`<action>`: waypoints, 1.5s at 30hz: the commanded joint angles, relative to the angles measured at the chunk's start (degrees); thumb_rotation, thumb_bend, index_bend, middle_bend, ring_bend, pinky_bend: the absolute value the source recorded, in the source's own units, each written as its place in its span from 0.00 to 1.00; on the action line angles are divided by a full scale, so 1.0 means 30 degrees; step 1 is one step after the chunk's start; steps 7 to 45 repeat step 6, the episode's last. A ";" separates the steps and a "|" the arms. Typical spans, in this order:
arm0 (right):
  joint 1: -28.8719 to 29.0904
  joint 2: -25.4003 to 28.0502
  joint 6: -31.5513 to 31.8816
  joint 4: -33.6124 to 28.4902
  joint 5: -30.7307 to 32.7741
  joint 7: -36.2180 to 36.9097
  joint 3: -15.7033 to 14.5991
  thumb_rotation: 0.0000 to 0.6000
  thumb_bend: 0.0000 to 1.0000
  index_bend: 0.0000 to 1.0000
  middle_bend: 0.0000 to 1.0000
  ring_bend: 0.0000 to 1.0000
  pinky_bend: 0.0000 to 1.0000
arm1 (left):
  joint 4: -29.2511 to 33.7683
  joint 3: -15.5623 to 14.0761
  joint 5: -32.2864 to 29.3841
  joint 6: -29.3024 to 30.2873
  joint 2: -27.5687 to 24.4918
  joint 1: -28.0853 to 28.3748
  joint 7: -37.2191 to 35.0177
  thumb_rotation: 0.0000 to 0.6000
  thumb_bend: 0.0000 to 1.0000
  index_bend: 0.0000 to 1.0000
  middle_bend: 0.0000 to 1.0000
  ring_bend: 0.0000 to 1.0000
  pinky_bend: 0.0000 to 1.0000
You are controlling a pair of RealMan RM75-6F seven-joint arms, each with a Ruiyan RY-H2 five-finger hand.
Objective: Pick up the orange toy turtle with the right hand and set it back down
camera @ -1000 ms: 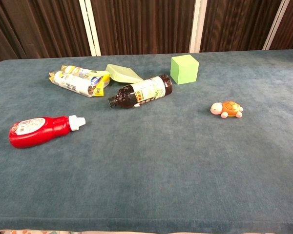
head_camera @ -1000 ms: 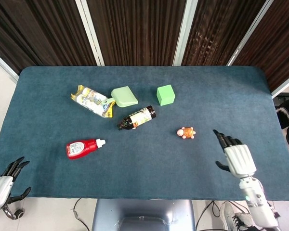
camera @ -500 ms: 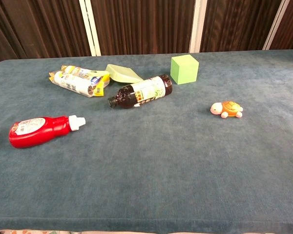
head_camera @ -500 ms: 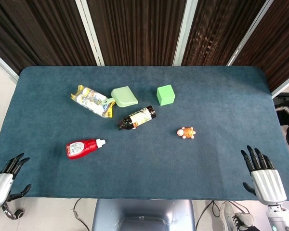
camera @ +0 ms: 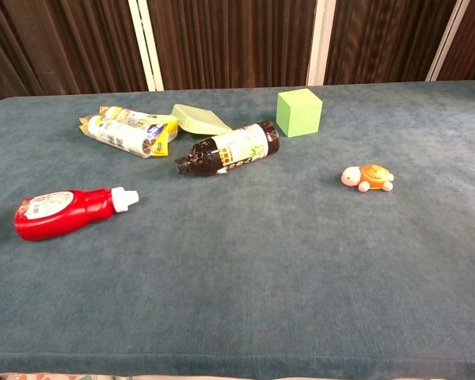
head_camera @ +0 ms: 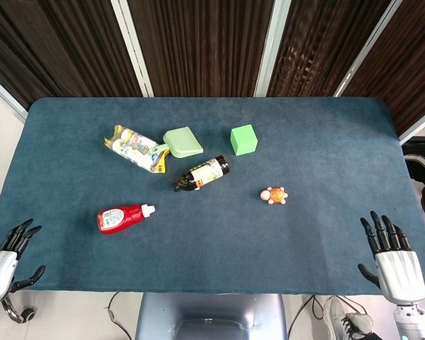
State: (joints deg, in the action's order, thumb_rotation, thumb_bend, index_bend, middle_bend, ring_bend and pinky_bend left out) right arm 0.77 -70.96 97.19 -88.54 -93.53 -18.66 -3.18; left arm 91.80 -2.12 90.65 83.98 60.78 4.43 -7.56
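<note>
The orange toy turtle (head_camera: 273,195) (camera: 367,177) sits upright on the blue table, right of centre, with nothing touching it. My right hand (head_camera: 393,260) hovers at the near right table edge, fingers spread and empty, well away from the turtle. At the near left corner my left hand (head_camera: 3,261) is likewise open and empty. Neither hand appears in the chest view.
A dark brown bottle (head_camera: 201,173) lies left of the turtle. A green cube (head_camera: 244,139), a pale green scoop (head_camera: 182,142) and a yellow snack packet (head_camera: 135,148) lie further back. A red bottle (head_camera: 123,217) lies at the near left.
My right hand has pulled back from beside the turtle to the near right table edge. The turtle and other objects have not moved.
</note>
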 commanded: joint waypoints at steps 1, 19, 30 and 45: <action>-0.0083 0.0039 -0.0140 -0.0038 -0.0006 0.0050 0.0027 1.00 0.06 0.00 0.05 0.06 0.28 | -0.0135 0.0037 0.0174 0.0094 0.0144 0.0000 -0.0030 1.00 0.30 0.13 0.00 0.05 0.38; -0.0166 0.0063 -0.0319 -0.0077 -0.0141 0.0146 0.0131 1.00 0.06 0.00 0.05 0.06 0.28 | -0.0121 -0.0085 0.0157 -0.0222 0.0143 0.0080 -0.0016 1.00 0.30 0.13 0.00 0.05 0.38; -0.0166 0.0063 -0.0319 -0.0077 -0.0141 0.0146 0.0131 1.00 0.06 0.00 0.05 0.06 0.28 | -0.0121 -0.0085 0.0157 -0.0222 0.0143 0.0080 -0.0016 1.00 0.30 0.13 0.00 0.05 0.38; -0.0166 0.0063 -0.0319 -0.0077 -0.0141 0.0146 0.0131 1.00 0.06 0.00 0.05 0.06 0.28 | -0.0121 -0.0085 0.0157 -0.0222 0.0143 0.0080 -0.0016 1.00 0.30 0.13 0.00 0.05 0.38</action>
